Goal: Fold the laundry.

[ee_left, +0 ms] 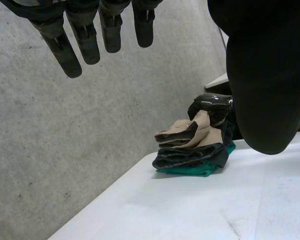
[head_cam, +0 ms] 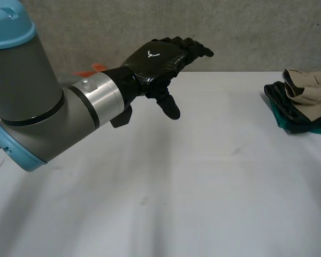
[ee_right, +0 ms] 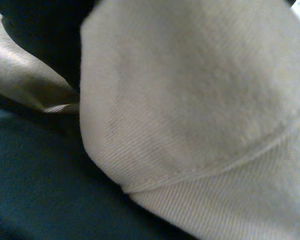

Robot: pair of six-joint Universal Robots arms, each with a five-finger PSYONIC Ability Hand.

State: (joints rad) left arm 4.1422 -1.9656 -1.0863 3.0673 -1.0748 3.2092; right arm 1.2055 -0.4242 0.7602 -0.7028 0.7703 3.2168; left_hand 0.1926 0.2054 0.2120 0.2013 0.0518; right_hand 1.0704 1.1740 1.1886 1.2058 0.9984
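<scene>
Beige cloth (ee_right: 200, 100) lay close, atop the laundry pile (head_cam: 295, 110). Left hand (head_cam: 152, 61) hovered above table (head_cam: 203, 187), fingers relaxed, empty. Right hand (ee_left: 212, 103) at pile; grip couldn't be told.

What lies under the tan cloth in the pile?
A dark cloth lies under the tan cloth, with a green cloth beneath it on the table. Anything inside the folds is covered.

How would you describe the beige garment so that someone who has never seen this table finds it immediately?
Look at the white table and go to its far right edge, where a pile of laundry lies. The beige garment is crumpled on top; the dark cloth and the green cloth lie under it.
</scene>
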